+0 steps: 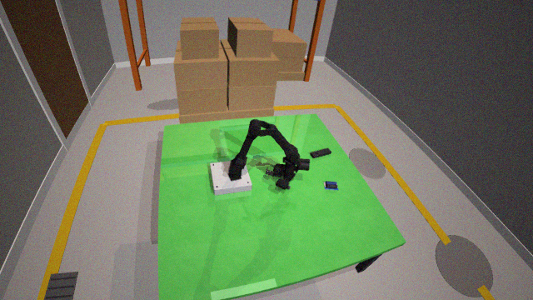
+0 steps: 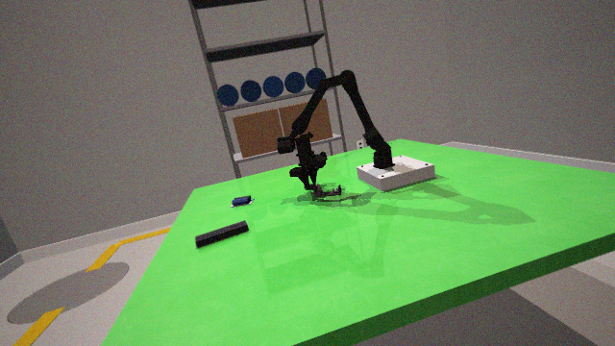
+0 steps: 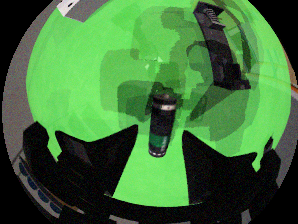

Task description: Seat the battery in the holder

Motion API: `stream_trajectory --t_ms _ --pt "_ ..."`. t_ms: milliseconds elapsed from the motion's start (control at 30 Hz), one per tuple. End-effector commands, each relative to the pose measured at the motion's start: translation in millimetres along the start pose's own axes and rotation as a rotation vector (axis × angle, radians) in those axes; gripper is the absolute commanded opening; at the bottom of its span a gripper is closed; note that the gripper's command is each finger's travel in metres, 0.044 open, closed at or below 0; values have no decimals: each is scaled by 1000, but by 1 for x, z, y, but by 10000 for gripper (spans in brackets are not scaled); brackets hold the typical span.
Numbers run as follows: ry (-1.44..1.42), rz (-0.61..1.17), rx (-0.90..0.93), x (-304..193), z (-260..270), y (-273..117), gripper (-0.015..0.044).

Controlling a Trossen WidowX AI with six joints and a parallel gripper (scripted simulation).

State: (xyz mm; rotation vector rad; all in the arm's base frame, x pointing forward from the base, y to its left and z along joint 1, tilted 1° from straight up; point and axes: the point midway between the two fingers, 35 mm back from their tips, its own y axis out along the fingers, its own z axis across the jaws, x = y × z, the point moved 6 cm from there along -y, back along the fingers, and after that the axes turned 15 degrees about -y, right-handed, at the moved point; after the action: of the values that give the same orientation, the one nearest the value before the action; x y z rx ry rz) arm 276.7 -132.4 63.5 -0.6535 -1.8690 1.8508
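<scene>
The battery [image 3: 163,122], dark with a green band and a silver ring, lies on the green table [image 1: 250,233] [image 2: 408,250] [image 3: 65,75]. My gripper [image 1: 284,186] [image 2: 310,186] [image 3: 160,131] is open and low over it, with one fingertip on either side in the wrist view. Gaps show between the battery and both fingertips there. In the top and exterior views the gripper mostly hides the battery. The black holder [image 1: 271,172] [image 2: 331,193] [image 3: 218,50] lies beside it, empty. Its spring [image 3: 214,16] is at the far end in the wrist view. The holder's other end is nearer the gripper.
A black bar [image 1: 321,152] [image 2: 222,234] and a small blue and dark object [image 1: 331,185] [image 2: 241,201] lie toward the table edge on the far side of the gripper from the white arm base [image 1: 232,187] [image 2: 403,179].
</scene>
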Motion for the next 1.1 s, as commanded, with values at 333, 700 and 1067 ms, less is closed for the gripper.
stream_trajectory --t_ms 333,700,1067 --pt "-3 -8 -4 2 0 10 83" --pt "-3 -8 -4 1 0 -25 73" --pt "148 -9 -4 5 -6 -42 73"
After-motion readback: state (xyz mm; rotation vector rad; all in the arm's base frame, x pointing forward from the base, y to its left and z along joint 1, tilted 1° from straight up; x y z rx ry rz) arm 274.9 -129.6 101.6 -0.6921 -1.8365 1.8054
